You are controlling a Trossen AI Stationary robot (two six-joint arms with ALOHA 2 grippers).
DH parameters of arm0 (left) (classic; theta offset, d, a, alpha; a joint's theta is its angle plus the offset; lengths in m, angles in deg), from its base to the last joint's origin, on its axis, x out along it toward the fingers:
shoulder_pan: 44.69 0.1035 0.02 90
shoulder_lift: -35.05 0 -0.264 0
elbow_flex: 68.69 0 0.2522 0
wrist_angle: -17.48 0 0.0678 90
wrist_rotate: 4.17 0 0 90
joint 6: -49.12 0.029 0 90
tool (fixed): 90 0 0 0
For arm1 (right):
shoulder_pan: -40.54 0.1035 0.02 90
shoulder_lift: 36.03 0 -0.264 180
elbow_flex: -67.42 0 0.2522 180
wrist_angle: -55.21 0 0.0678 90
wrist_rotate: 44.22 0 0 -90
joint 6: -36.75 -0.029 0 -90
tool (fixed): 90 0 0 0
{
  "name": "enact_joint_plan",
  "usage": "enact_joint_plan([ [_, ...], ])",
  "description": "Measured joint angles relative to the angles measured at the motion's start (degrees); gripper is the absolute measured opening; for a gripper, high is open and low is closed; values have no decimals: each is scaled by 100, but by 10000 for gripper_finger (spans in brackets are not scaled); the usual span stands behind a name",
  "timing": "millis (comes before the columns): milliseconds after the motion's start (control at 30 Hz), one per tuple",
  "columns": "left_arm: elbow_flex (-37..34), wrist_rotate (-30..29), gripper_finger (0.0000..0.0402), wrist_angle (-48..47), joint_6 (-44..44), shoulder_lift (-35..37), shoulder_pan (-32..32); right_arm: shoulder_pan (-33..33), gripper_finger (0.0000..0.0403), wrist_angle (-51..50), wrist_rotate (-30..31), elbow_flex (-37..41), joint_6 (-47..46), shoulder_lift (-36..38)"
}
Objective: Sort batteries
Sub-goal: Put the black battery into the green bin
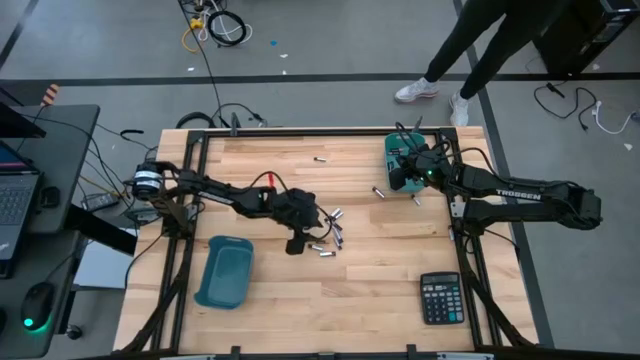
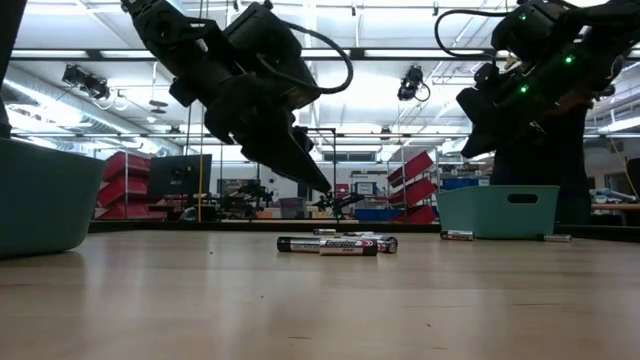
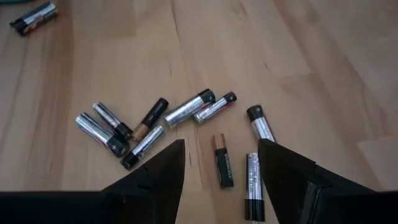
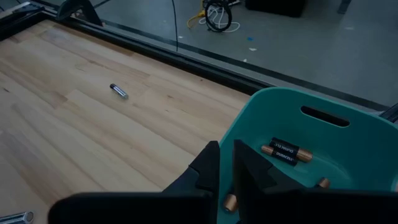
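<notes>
Several small silver and black batteries lie loose on the wooden table near its middle. My left gripper hovers open just above them, tilted down. A copper-and-black battery lies on the table between its fingers, which do not touch it. My right gripper hangs shut over the near rim of the far-right teal bin with nothing between its fingers. Batteries lie on that bin's floor.
A second teal bin stands at the near left. A black calculator lies at the near right. Single batteries lie near the far edge and beside the right bin. A person's legs show beyond the table.
</notes>
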Motion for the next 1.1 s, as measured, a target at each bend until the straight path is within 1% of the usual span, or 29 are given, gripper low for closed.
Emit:
enact_joint_plan([
  [100, 0, -404, 202, 102, 31, -98, -192, 0, 29, -1, 0, 0, 74, 0],
  [167, -4, -537, 202, 109, 37, -137, -265, 0, 29, -1, 0, 0, 83, -2],
  [233, 0, -547, 202, 294, 42, -198, -323, 0, 30, 4, -2, 0, 85, -2],
  [400, -2, -596, 202, 403, 61, -439, -435, 3, 30, 34, -2, 0, 125, -36],
  [467, -2, -595, 202, 629, 41, -590, -445, 7, 28, 58, -26, 0, 127, -61],
  [633, -2, -584, 202, 979, -206, -857, -432, 7, 27, 69, -185, 0, 127, -104],
  [900, -2, -636, 202, 973, -226, -857, -410, 7, 29, 131, -188, 0, 127, -116],
  [1100, -2, -841, 202, 940, -230, -857, -382, 7, 25, 128, -188, 0, 127, -116],
])
